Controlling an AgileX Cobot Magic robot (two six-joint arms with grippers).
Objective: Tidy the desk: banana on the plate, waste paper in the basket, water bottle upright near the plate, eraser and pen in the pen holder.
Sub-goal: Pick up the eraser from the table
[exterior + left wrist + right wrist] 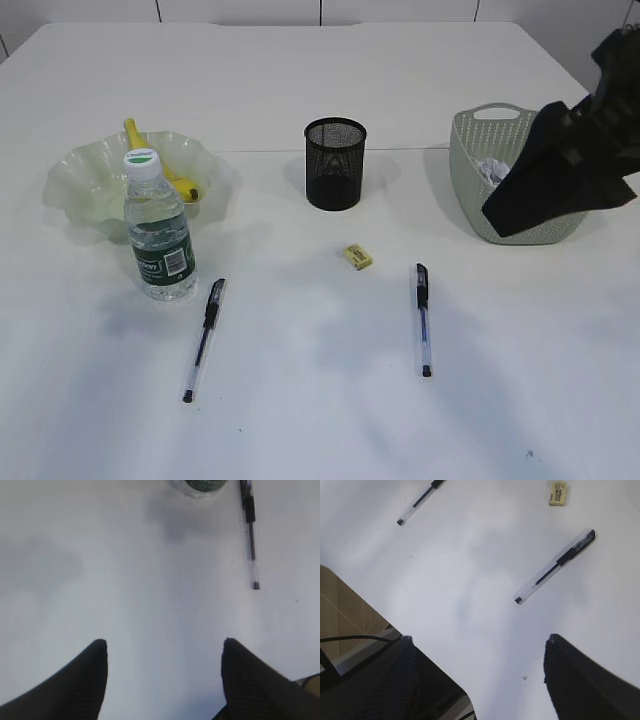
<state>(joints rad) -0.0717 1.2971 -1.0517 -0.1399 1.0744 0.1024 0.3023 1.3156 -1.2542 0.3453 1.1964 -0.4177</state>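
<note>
Overhead, so to speak, the right gripper hangs above the smooth white table, its dark ribbed fingers spread wide with nothing between them; in the exterior view its black arm crosses in front of the pale green perforated basket, where a crumpled wad of white paper shows inside. The left gripper likewise has its textured black fingers apart and empty over bare table. A yellow banana lies in the translucent, wavy-edged green plate at far left. Just in front of the plate a clear plastic water bottle stands upright, with a white cap and a dark green label. To its right lies a slim clear-barrelled pen with a black grip; a second, similar pen lies well apart from it, right of centre. A small, pale yellow rectangular eraser sits between them, nearer the second pen, and in front of the black wire-mesh cylindrical pen holder, which seems empty, though the mesh makes that hard to judge.
</note>
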